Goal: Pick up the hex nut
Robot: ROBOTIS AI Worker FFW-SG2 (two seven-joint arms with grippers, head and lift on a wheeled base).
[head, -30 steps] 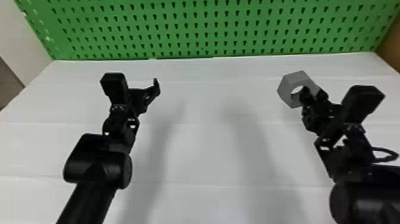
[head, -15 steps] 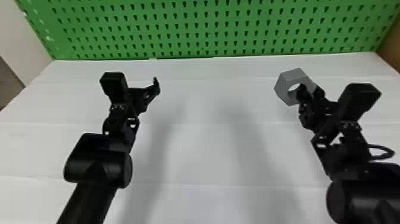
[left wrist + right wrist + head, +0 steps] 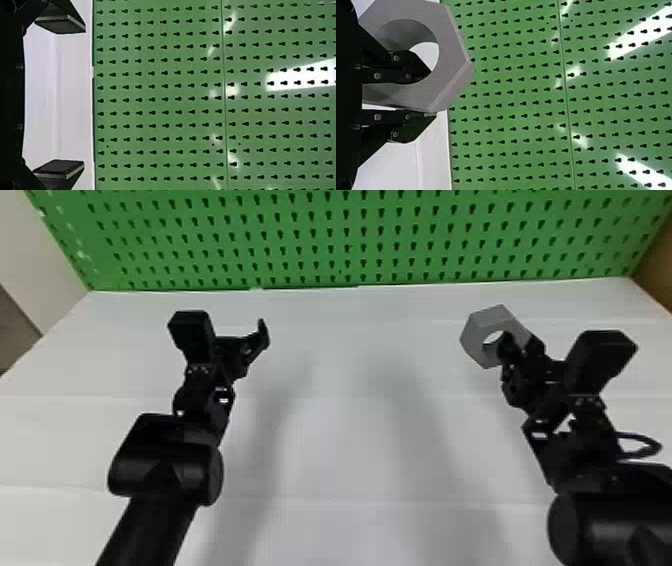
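While left claw [image 3: 245, 344] gapes, right claw [image 3: 521, 344] grips nut [image 3: 472, 337].

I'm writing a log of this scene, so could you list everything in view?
hex nut: one, grey, in the right gripper, one finger through its hole
table: one, white, beneath the arms
pegboard: one, green, behind the table
side surface: one, pale, far left
side panel: one, brown, far right
left gripper: one, black, open over the table
right gripper: one, black, on the nut
arms: two, black, left and right
cable loop: one, black, by the right arm
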